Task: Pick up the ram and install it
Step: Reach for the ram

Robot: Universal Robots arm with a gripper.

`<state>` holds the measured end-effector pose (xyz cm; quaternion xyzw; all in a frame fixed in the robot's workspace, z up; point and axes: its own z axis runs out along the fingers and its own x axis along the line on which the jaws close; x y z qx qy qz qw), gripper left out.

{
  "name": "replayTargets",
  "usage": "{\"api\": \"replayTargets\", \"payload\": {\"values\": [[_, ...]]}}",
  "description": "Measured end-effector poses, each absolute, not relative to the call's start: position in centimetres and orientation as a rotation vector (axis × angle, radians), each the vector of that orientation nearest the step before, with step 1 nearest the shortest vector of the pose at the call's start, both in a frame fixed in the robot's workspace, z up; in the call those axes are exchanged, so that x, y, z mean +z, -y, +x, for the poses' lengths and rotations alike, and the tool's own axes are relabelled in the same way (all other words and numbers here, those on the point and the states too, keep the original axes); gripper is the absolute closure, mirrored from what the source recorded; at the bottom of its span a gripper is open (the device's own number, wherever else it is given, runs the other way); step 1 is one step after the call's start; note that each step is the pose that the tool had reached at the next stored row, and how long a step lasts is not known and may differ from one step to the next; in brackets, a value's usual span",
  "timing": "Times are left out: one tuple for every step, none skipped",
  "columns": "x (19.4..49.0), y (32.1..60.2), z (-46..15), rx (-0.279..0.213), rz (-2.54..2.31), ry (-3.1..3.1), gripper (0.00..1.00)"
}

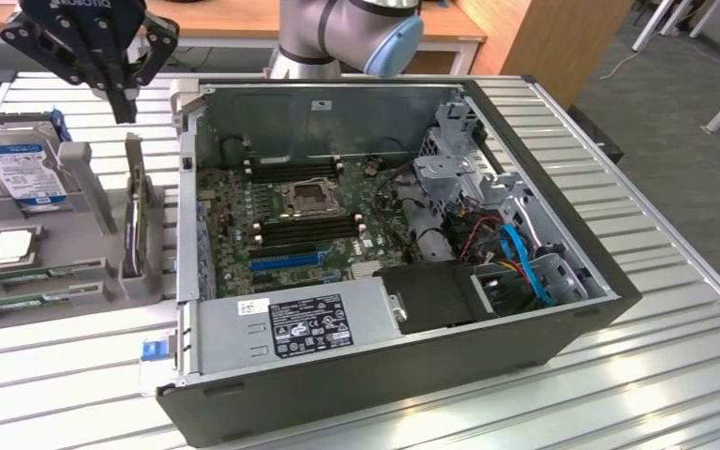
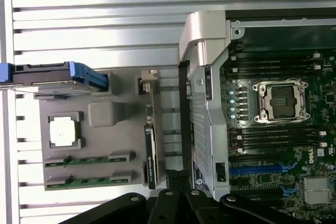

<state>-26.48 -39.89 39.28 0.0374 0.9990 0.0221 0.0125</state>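
Two ram sticks, thin green boards, lie side by side in the grey holder [image 2: 105, 114]: one ram stick [image 1: 35, 275] [image 2: 86, 160] and, beside it, a second ram stick [image 1: 16, 303] [image 2: 86, 182]. My gripper [image 1: 123, 111] [image 2: 177, 182] hangs high over the holder's far end, above the upright card, well apart from both sticks. Its black fingers are shut together with nothing between them. The open computer case [image 1: 397, 253] lies to the exterior view's right, its black memory slots [image 1: 304, 230] [image 2: 278, 137] bare beside the CPU socket [image 1: 307, 197] [image 2: 281, 100].
The holder also carries a blue-labelled hard drive [image 1: 22, 169] [image 2: 58, 74], a CPU chip [image 1: 7, 246] [image 2: 63, 131] and a dark expansion card on edge [image 1: 139, 220] [image 2: 150, 150]. The case wall [image 1: 187, 187] rises between holder and motherboard. The slatted metal table [image 1: 660, 281] extends around.
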Motion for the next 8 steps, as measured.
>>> {"api": "replayTargets", "payload": {"values": [[39.3, 39.9, -26.7, 0.069, 0.117, -3.114, 0.9], [39.3, 39.9, -26.8, 0.069, 0.117, -3.114, 0.9], [39.3, 39.9, -27.0, 0.069, 0.117, -3.114, 0.9], [39.3, 39.9, -27.1, 0.069, 0.117, -3.114, 0.9], [39.3, 39.9, -27.3, 0.069, 0.117, -3.114, 0.9], [39.3, 39.9, -27.5, 0.069, 0.117, -3.114, 0.9], [39.3, 39.9, -27.7, 0.069, 0.117, -3.114, 0.9], [39.3, 39.9, -27.9, 0.069, 0.117, -3.114, 0.9]]}}
